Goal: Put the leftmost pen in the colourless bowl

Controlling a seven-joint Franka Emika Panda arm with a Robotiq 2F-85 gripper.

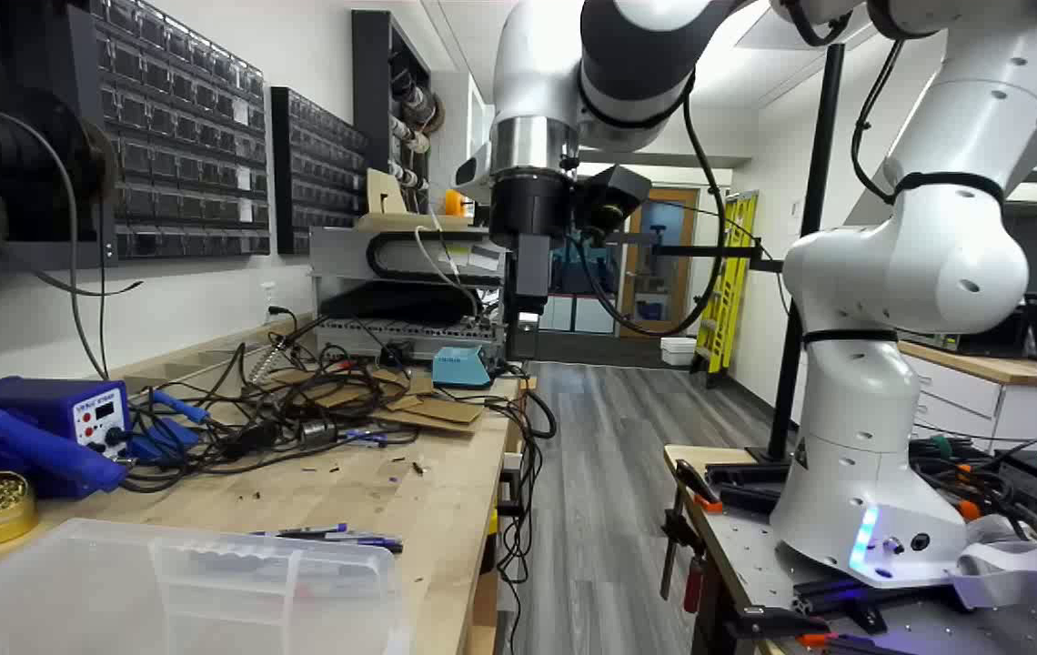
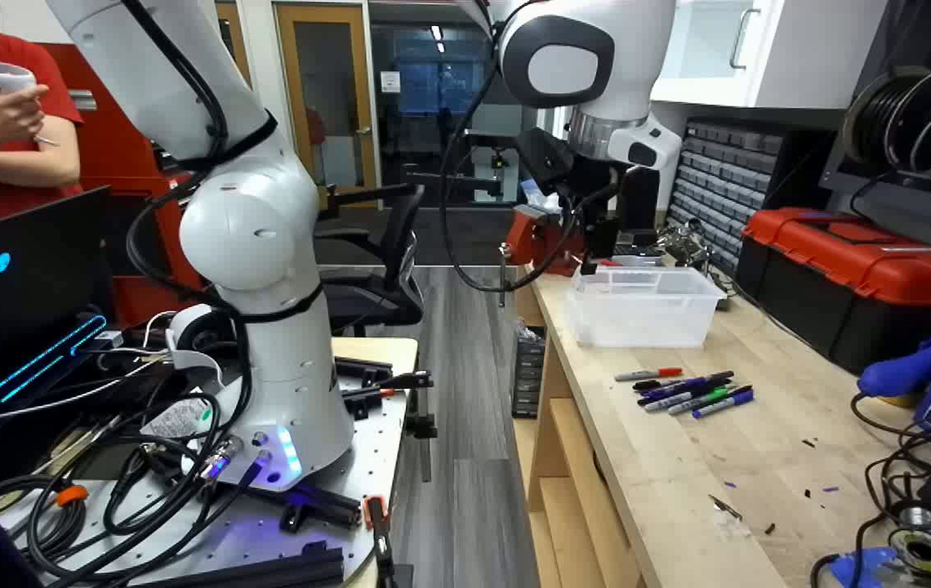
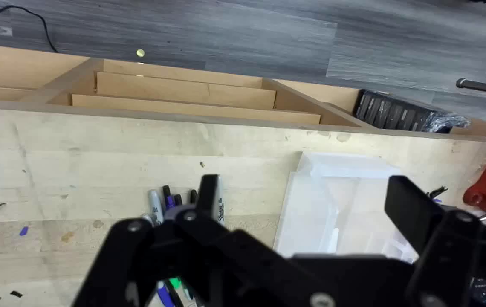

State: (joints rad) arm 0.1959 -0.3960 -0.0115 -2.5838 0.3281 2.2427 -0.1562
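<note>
In an exterior view, the camera looks along the workbench [image 1: 446, 500] before us from close by the colourless bowl [image 1: 118, 582] at eight o'clock, the robot arm [image 1: 901, 282] at three. In an exterior view facing back toward it, the pens [image 2: 698, 398] lie nearer, at four o'clock, the colourless bowl beyond them. Both exterior views share robot arm, workbench, pens and colourless bowl. The wrist view, past a blurred gripper [image 3: 305, 200] close up, looks steeply, perhaps straight, down, floor [image 3: 243, 34] at twelve o'clock.
</note>
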